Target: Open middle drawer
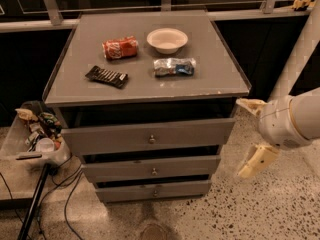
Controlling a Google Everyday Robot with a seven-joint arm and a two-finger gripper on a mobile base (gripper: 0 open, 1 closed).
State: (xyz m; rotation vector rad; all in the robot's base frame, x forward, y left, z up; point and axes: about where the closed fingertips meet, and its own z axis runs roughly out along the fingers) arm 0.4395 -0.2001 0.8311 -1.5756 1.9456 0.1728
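The grey cabinet has three flat-fronted drawers stacked in front. The middle drawer (150, 168) sits between the tall top drawer (147, 136) and the short bottom drawer (154, 190). Its small round metal knob (154, 172) is at the centre of its front. The drawer front looks pushed in. My gripper (248, 138) is to the right of the cabinet, level with the top and middle drawers, and apart from them. Its two pale fingers (257, 160) are spread wide, one high and one low, holding nothing.
On the cabinet top (220, 79) lie a red can (120, 47), a white bowl (167, 39), a crumpled snack bag (173, 67) and a dark bar wrapper (106, 76). A bin of clutter (37, 134) and cables stand at left. Speckled floor (260, 209) lies in front.
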